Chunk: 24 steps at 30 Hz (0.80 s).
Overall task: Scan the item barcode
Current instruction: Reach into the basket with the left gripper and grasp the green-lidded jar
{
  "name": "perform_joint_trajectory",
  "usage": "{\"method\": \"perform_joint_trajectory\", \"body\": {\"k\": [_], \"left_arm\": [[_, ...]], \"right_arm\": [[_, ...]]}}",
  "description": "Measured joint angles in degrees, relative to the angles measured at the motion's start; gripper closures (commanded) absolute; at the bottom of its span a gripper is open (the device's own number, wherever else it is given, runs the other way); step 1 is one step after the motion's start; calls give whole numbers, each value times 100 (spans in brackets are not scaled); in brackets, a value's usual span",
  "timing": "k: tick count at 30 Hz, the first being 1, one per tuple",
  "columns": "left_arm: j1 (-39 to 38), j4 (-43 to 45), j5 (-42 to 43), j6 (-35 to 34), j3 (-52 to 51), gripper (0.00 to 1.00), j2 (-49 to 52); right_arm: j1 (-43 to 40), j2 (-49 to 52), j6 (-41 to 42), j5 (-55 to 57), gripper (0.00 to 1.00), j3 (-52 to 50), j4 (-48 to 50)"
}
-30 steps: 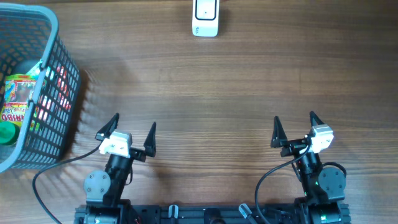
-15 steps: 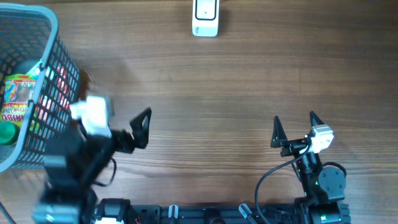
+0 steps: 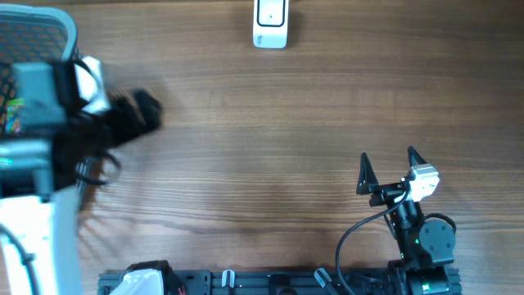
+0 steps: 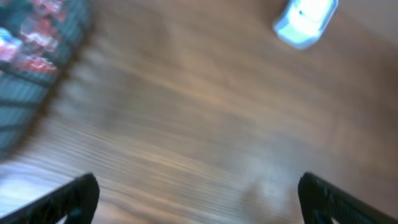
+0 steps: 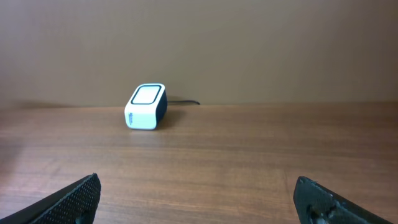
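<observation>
The items lie in a grey mesh basket [image 3: 41, 18] at the table's far left. My left arm hangs over it and hides most of them; a strip of colourful packet [image 3: 11, 115] shows. In the blurred left wrist view, red packets [image 4: 38, 30] show through the basket [image 4: 22, 102] wall. My left gripper [image 3: 133, 115] is raised beside the basket's right wall, open and empty [image 4: 199, 202]. The white barcode scanner [image 3: 270, 23] stands at the far centre edge [image 4: 306, 20] [image 5: 146, 107]. My right gripper [image 3: 389, 168] rests open and empty at the front right [image 5: 199, 205].
A dark cable runs from the back of the scanner in the right wrist view. Bare wooden table [image 3: 270, 139] stretches between the basket, the scanner and my right gripper. The arm bases sit along the front edge.
My left arm has risen from its rest at the front left and swung left and away, now over the basket. The right arm has not moved.
</observation>
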Motion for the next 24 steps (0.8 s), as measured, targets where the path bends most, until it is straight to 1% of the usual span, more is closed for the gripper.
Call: {"method": "perform_joint_trajectory", "body": {"k": [3, 5, 6, 7, 11, 13, 15, 18, 22, 24], "left_arm": [[444, -662, -472, -223, 1740, 0, 459], [852, -933, -758, -496, 2557, 0, 616], [1279, -1143, -949, -577, 3034, 0, 693], [1790, -1307, -1025, -723, 3193, 0, 767], [2933, -1351, -1113, -1126, 3115, 3, 1121], [3318, -1335, -1115, -1355, 2940, 5, 1408], [3641, -1327, -1119, -1578, 2677, 6, 1681], [3991, -1176, -1119, -1805, 2162, 6, 1967], [4203, -553, -1137, -1971, 1211, 4, 2074], [4253, 35, -1141, -2026, 529, 3, 2076]], "right_arm": [[0, 2, 0, 0, 0, 0, -4], [0, 2, 0, 0, 0, 0, -7], [0, 2, 0, 0, 0, 0, -4], [0, 2, 0, 0, 0, 0, -7], [0, 0, 0, 0, 0, 0, -7], [0, 0, 0, 0, 0, 0, -7], [0, 0, 0, 0, 0, 0, -7], [0, 0, 0, 0, 0, 0, -7], [0, 0, 0, 0, 0, 0, -7], [0, 0, 0, 0, 0, 0, -7]]}}
